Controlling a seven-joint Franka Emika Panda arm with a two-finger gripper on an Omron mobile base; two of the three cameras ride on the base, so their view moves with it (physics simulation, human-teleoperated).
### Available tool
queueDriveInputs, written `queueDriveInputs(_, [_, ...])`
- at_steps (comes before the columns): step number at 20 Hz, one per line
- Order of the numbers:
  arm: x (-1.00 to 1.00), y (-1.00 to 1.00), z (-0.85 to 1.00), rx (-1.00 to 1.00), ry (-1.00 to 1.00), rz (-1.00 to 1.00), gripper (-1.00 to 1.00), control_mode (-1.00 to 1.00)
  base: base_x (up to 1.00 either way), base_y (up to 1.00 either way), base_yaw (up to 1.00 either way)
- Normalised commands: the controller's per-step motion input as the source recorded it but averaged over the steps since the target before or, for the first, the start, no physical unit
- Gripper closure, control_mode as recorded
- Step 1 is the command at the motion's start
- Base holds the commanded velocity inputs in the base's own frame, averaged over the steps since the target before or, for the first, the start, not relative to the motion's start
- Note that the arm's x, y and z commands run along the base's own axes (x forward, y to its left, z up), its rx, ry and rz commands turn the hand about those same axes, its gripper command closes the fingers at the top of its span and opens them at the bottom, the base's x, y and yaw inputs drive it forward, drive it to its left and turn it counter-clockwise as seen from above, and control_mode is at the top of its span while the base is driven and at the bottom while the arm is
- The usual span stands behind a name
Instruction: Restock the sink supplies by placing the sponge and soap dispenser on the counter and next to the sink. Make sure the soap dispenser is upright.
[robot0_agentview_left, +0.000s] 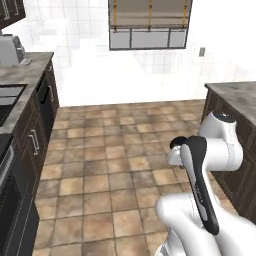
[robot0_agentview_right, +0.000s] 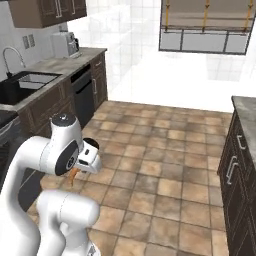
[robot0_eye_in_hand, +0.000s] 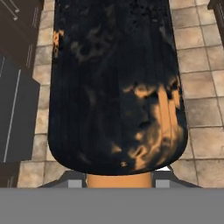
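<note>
While the robot stands mid-kitchen, its gripper (robot0_agentview_right: 75, 176) is clenched on the soap dispenser (robot0_eye_in_hand: 116, 87), carried above the tiled floor. Counter (robot0_agentview_right: 60, 64) and sink (robot0_agentview_right: 25, 82) lie well apart to the left; placing it upright remains.

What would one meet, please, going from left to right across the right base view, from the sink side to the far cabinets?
Chrome faucet → black sink → toaster-like appliance → the robot's wrist with an orange bit of the soap dispenser beneath it → window → dark cabinet with marbled top.
</note>
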Motion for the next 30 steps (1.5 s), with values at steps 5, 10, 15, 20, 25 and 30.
queueDriveInputs(5, [0.00,0.00,0.00,0.00,0.00,0.00,1.00,1.00,1.00,-0.08,0.13])
queueDriveInputs(10, [0.00,0.00,0.00,0.00,0.00,0.00,1.00,1.00,1.00,0.00,0.10])
queueDriveInputs(15, [0.00,0.00,0.00,0.00,0.00,0.00,1.00,1.00,1.00,0.00,0.20])
queueDriveInputs(20, [0.00,0.00,0.00,0.00,0.00,0.00,1.00,1.00,1.00,0.00,0.29])
queueDriveInputs(25, [0.00,0.00,0.00,0.00,0.00,0.00,1.00,1.00,1.00,0.00,0.37])
queueDriveInputs(30, [0.00,0.00,0.00,0.00,0.00,0.00,1.00,1.00,1.00,-0.01,0.45])
